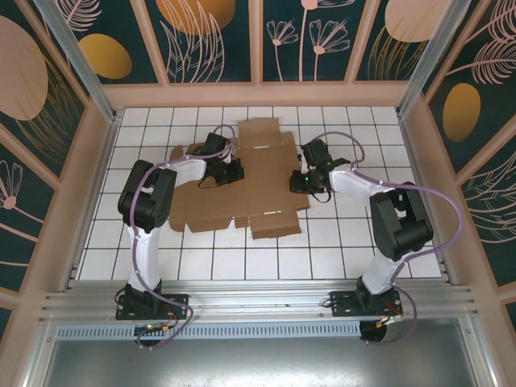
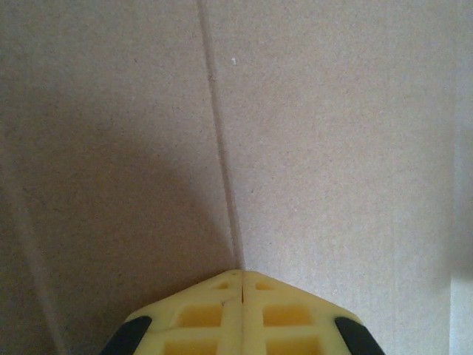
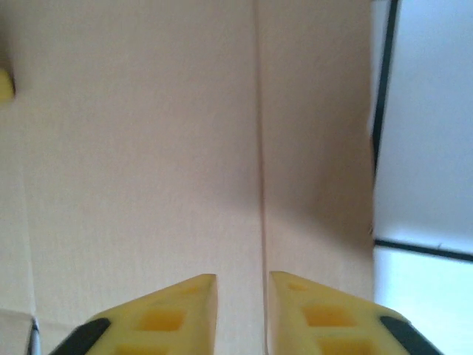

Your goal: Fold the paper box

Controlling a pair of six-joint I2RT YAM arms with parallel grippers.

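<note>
The paper box (image 1: 260, 201) lies as a flat brown die-cut sheet with flaps in the middle of the white tiled table. My left gripper (image 1: 235, 172) rests over the sheet's left half. In the left wrist view it (image 2: 242, 275) is shut, its tips together right on a crease (image 2: 222, 163) of the cardboard (image 2: 332, 148). My right gripper (image 1: 297, 181) is over the sheet's right half. Its fingers (image 3: 242, 279) stand a little apart with nothing between them, straddling a crease (image 3: 260, 148) close above the cardboard (image 3: 148, 148).
White tiles (image 1: 363, 234) surround the sheet; the tile surface (image 3: 429, 148) shows just past the cardboard's right edge. Wooden-framed patterned walls (image 1: 105, 105) close in the back and sides. An aluminium rail (image 1: 258, 302) runs along the near edge.
</note>
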